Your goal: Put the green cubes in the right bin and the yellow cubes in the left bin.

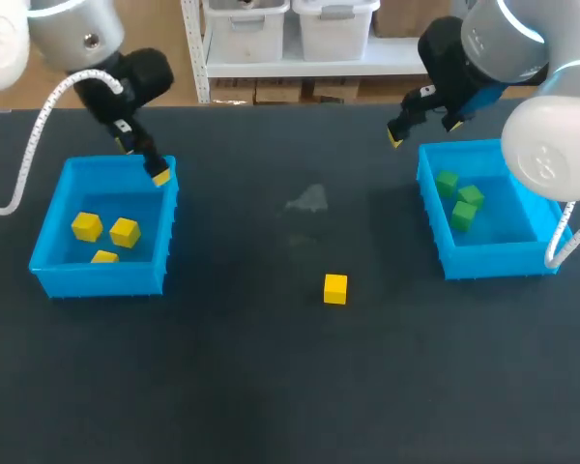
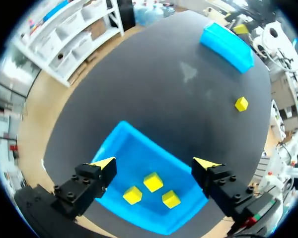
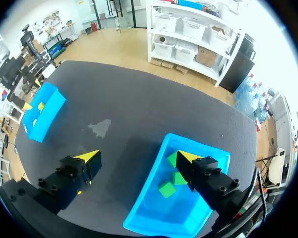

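One yellow cube (image 1: 335, 288) lay loose on the table (image 1: 271, 387) between the left bin (image 1: 101, 280) and the right bin (image 1: 493, 261), clear of both walls. Apart and empty, the left fingers (image 1: 159, 176) hung over their bin's far corner, the right fingers (image 1: 396, 138) beside theirs. The next move probably called for a descent onto that cube.

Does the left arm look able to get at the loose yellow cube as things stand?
Probably yes: the loose yellow cube sits alone on the table, and the left tool is open and empty over the left bin.

Yellow cube (image 1: 335, 288), black table (image 1: 271, 387)
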`<action>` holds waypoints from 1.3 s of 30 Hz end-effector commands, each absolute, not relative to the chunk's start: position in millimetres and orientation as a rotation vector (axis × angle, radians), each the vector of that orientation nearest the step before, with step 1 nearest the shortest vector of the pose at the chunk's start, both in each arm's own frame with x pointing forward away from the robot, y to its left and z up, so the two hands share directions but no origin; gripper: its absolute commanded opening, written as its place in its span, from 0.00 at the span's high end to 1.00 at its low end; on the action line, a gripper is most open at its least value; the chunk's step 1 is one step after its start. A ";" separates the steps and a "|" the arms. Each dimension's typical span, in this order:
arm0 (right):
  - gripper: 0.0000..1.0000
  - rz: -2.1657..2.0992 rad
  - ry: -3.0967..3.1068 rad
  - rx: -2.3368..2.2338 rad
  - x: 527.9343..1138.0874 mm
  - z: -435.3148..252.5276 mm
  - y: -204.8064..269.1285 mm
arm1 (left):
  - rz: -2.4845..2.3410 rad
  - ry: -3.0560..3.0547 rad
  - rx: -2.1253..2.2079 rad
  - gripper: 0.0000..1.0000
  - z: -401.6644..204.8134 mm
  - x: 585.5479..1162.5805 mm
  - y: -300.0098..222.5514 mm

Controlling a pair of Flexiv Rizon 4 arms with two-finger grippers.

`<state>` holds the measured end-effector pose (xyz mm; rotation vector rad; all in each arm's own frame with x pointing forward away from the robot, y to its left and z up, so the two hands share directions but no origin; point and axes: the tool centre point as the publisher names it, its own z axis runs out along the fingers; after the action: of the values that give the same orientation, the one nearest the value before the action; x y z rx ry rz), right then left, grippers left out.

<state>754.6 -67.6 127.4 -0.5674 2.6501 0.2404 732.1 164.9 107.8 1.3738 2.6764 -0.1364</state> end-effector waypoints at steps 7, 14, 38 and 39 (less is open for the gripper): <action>0.00 0.241 2.650 -0.568 754.3 127.5 -68.0 | -0.179 2.565 1.575 0.00 120.0 750.2 114.6; 0.00 0.241 2.650 -0.568 754.3 127.5 -68.0 | -0.233 2.483 1.708 0.00 122.0 752.6 81.0; 0.00 0.241 2.650 -0.568 754.3 127.5 -68.0 | -0.390 2.141 2.189 0.00 138.8 743.2 2.4; 0.00 0.241 2.650 -0.568 754.3 127.5 -68.0 | -0.397 2.135 2.200 0.00 138.1 740.7 0.4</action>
<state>754.6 -67.5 127.4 -0.5675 2.6501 0.2404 735.3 7.1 138.4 2.1602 2.1219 -0.3684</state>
